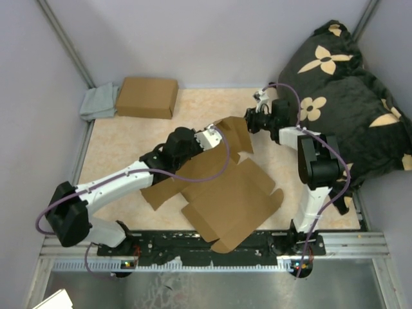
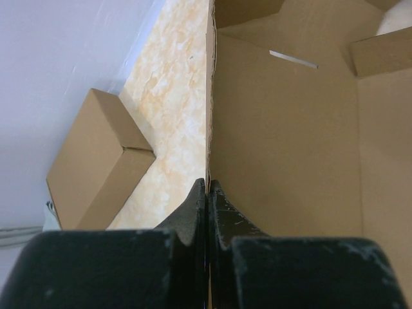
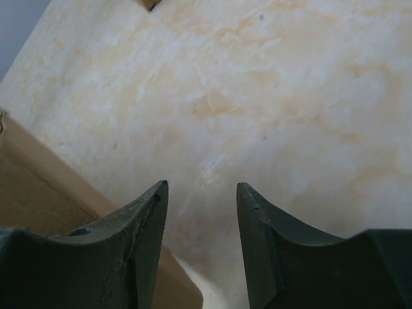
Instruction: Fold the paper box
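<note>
Paper box (image 1: 226,193): plain brown cardboard, opened out over the middle of the tabletop (image 1: 122,145) and reaching toward its near edge. Most panels lie flat, with flaps and notched tabs around the outline.
Raised part: the box's far portion stands tilted up off the surface, between the two wrists.
Left arm (image 1: 119,183): stretches from the near left corner across the flat panels to that raised part.
Left jaws: clenched on the thin edge of a cardboard panel. In the left wrist view the edge runs straight up from between the tips, with the inside of the box, a slit and a folded side flap to its right.
Right arm (image 1: 317,161): rises from the near right corner and bends toward the far edge, its wrist just beside the raised flap.
Right jaws: released, a clear gap between the tips and nothing held. They hang over bare marbled surface, with a brown cardboard edge at their lower left in the right wrist view.
Closed carton (image 1: 148,96): smooth brown, at the far left corner, well apart from the paper box.
Grey cloth (image 1: 98,103): crumpled, touching the carton's left side.
Cushion (image 1: 341,84): black with beige flowers, along the right edge up to the far right corner.
</note>
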Action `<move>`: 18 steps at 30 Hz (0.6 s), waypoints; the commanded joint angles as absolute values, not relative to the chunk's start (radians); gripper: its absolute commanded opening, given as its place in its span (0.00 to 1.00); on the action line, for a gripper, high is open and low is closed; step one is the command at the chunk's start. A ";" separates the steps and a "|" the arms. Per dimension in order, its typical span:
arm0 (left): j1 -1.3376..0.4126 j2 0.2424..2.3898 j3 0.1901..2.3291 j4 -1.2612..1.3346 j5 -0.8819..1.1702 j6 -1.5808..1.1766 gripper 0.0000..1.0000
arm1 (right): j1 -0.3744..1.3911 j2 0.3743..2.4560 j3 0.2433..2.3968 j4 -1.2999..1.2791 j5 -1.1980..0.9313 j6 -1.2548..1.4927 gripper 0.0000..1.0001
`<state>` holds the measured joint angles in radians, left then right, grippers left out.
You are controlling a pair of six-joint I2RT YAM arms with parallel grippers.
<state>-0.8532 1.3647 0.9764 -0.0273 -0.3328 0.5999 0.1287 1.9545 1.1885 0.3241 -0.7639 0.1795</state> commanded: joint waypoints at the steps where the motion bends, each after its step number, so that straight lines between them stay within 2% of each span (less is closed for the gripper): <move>1: -0.871 1.408 1.043 -0.017 -0.368 0.616 0.00 | 0.132 1.805 1.110 0.433 -0.848 0.170 0.48; 18: -0.944 1.412 1.033 -0.045 -0.471 0.605 0.00 | 0.132 1.510 0.820 0.313 -0.837 0.045 0.52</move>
